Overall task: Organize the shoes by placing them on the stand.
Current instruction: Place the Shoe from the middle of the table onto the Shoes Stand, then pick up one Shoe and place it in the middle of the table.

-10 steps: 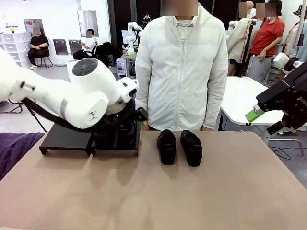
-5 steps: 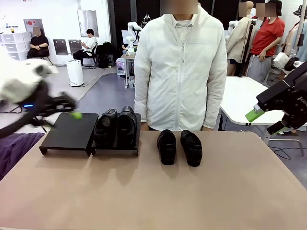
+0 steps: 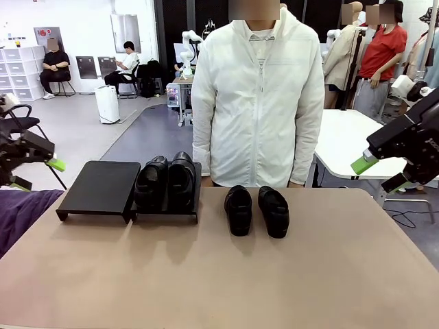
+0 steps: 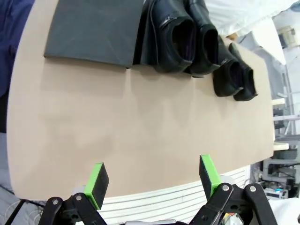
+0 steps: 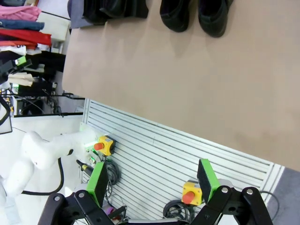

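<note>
The stand sits at the far left of the worktop, its two panels side by side. Two of the shoes rest close together on the right panel, touching or nearly so; the left panel is bare. The other two shoes are on the worktop itself, just right of the stand and about at the middle of the far edge, with a small gap between them. A person in a white zipped jacket stands right behind them at the far side, arms down.

The left tool hangs off the worktop's left edge, above a purple cloth, released and holding nothing. The right tool is up at the far right, past the worktop's edge, also released and empty.

From the left wrist, the left tool's green pads stand wide apart over the near edge, with the stand and all four shoes far beyond. From the right wrist, the right tool's pads are spread just as wide, well short of the shoes.
</note>
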